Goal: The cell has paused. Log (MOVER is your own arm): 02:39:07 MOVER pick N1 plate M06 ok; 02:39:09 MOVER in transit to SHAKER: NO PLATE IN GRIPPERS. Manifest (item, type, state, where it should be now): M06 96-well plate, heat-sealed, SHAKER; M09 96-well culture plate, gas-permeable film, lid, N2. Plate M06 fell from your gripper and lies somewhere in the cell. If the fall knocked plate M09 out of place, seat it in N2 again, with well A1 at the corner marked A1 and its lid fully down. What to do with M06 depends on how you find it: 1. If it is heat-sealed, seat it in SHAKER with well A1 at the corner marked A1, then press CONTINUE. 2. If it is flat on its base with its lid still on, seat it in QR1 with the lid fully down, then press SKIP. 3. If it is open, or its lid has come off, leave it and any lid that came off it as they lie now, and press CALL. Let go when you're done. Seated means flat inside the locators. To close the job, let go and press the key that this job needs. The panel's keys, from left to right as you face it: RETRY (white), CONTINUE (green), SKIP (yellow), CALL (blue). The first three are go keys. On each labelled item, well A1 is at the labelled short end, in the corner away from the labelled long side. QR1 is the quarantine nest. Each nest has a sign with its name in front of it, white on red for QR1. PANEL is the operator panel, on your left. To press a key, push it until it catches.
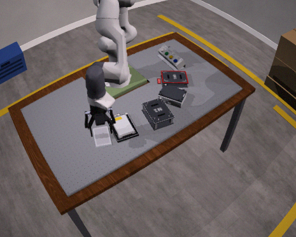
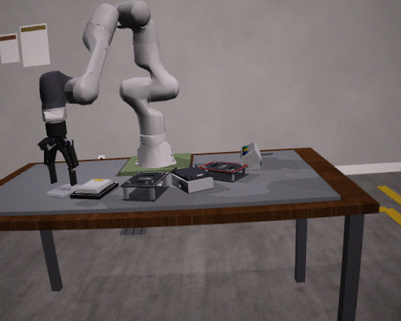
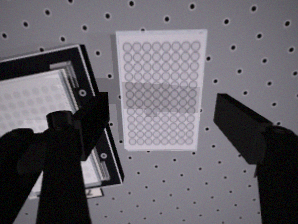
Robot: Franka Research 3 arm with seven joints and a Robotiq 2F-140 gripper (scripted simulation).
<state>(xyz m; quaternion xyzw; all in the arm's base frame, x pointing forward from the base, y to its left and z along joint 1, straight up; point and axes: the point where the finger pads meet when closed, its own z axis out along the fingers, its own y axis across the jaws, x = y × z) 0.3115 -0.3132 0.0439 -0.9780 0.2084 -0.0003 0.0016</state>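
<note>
A pale, thin, translucent rectangle (image 1: pixel 102 137) (image 2: pixel 60 191) (image 3: pixel 161 60) with a grid of round marks lies flat on the table beside nest N2 (image 1: pixel 128 137) (image 3: pixel 115 162). No label is readable on it; whether it is a plate or a loose lid, I cannot tell. My gripper (image 1: pixel 102 129) (image 2: pixel 64 183) (image 3: pixel 161 107) is open and empty above it, one finger on each side in the wrist view. A white plate (image 1: pixel 125 127) (image 2: pixel 94 186) (image 3: pixel 30 100) with a yellow mark sits in N2; its lid's state is unclear. The panel (image 1: pixel 163 53) (image 2: pixel 253 159) stands at the far side.
Nest N1 (image 1: pixel 157 109) (image 2: pixel 146 175) is a raised dark stand beside N2. A dark-topped pale box (image 1: pixel 172 93) (image 2: pixel 197 185), probably SHAKER, stands beyond it. Red-edged QR1 (image 1: pixel 179 78) (image 2: pixel 222 169) lies between that box and the panel. The left finger is close to N2's rim in the wrist view.
</note>
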